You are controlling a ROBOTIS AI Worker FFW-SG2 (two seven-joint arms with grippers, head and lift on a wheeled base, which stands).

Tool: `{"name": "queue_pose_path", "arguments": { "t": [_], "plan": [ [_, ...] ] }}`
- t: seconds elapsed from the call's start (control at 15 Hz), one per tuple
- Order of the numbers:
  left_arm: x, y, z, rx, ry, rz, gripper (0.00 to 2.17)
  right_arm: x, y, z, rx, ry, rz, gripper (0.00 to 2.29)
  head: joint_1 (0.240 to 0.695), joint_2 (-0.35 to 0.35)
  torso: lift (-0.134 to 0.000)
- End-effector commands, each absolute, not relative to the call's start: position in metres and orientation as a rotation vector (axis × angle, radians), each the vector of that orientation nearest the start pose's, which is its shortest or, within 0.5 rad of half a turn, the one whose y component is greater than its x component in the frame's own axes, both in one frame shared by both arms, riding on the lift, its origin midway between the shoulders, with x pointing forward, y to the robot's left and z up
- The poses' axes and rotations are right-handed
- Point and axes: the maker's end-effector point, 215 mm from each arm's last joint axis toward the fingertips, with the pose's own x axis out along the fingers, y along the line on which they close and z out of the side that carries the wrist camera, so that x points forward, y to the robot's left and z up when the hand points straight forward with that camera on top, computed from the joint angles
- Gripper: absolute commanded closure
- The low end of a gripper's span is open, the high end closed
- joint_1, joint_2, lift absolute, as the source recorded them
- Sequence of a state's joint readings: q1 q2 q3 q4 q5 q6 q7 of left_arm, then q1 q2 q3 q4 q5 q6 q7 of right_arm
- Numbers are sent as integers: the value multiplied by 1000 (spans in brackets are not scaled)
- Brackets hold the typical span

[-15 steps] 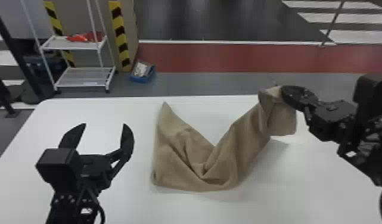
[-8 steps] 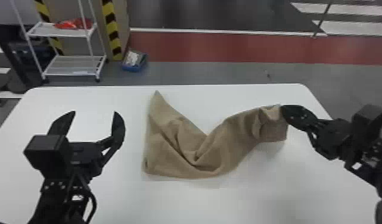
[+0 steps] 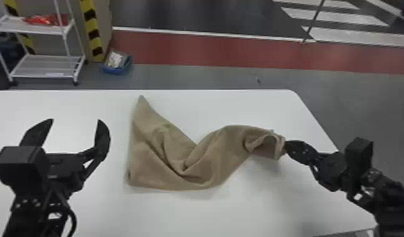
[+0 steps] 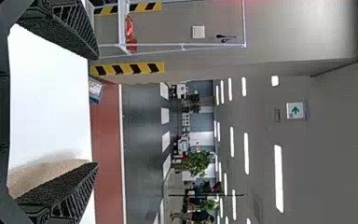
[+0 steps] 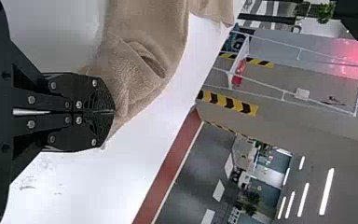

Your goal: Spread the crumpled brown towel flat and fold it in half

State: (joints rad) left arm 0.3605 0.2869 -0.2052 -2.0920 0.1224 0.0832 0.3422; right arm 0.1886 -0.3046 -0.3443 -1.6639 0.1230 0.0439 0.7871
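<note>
The brown towel (image 3: 166, 148) lies crumpled in a V shape on the white table (image 3: 94, 208), its right end raised a little where my right gripper (image 3: 287, 146) holds it. In the right wrist view the fingers of my right gripper (image 5: 113, 112) are closed together on the edge of the towel (image 5: 135, 70). My left gripper (image 3: 75, 121) stands open left of the towel, apart from it. In the left wrist view my left gripper (image 4: 95, 112) has its fingers wide apart, with part of the towel (image 4: 37, 175) beyond one finger.
Beyond the table's far edge (image 3: 210, 90) stand a white rack (image 3: 37, 30) with red items and a blue bin (image 3: 116, 67) on the floor. Yellow-black striped posts rise beside the rack.
The towel's right end has come down and out toward the right with my right gripper, so it hangs lower over the table. The head view has shifted; my left gripper stays open.
</note>
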Motion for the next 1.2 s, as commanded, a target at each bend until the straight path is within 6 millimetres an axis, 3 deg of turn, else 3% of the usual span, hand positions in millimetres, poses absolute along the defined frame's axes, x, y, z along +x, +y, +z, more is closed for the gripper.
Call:
{"name": "queue_pose_path", "arguments": {
  "t": [0.0, 0.33, 0.47, 0.53, 0.6, 0.67, 0.73, 0.8, 0.93, 1.13],
  "plan": [
    [478, 213, -290, 62, -38, 34, 73, 493, -377, -414, -414, 319, 444, 1767, 695, -170, -125],
    [478, 212, -290, 62, -38, 33, 73, 510, -416, -419, -471, 353, 342, 1757, 695, -202, -125],
    [476, 213, -288, 61, -40, 34, 73, 515, -443, -415, -488, 359, 264, 1757, 695, -217, -125],
    [476, 213, -289, 61, -39, 35, 73, 516, -455, -410, -485, 350, 221, 1642, 695, -234, -125],
    [476, 214, -289, 62, -39, 36, 73, 515, -462, -407, -487, 337, 196, 1291, 695, -244, -125],
    [476, 214, -289, 62, -39, 36, 73, 513, -464, -403, -488, 319, 190, 846, 695, -256, -125],
    [476, 214, -289, 62, -39, 35, 73, 511, -468, -401, -498, 302, 165, 221, 695, -264, -125],
    [477, 212, -288, 61, -40, 32, 73, 510, -478, -397, -499, 293, 132, -2, 695, -270, -125],
    [478, 212, -289, 61, -38, 32, 73, 505, -489, -389, -468, 269, 104, 9, 695, -286, -125],
    [480, 210, -292, 72, -26, 29, 73, 493, -486, -364, -469, 219, 96, 26, 695, -302, -125]
  ]
}}
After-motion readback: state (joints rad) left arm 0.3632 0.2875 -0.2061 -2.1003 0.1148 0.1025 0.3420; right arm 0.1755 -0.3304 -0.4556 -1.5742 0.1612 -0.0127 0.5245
